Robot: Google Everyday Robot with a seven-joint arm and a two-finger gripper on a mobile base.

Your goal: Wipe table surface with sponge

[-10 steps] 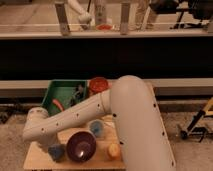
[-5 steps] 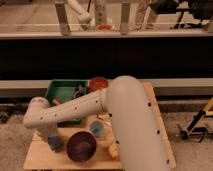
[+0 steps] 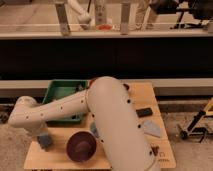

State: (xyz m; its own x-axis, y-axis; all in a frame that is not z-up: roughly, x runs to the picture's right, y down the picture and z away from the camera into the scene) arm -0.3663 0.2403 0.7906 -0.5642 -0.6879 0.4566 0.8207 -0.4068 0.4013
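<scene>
Two-finger gripper (image 3: 42, 136) clenched on small blue-grey soft sponge (image 3: 45, 143) directly beneath it, touching light tan wooden table surface (image 3: 56, 158), left of dark maroon bowl (image 3: 81, 146).

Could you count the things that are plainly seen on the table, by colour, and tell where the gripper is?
Green: 1 (bin)
Maroon: 1 (bowl)
Blue-grey: 2 (sponge, wedge)
Black: 1 (block)
Total: 5
Gripper: down on the sponge, beside the bowl.
</scene>
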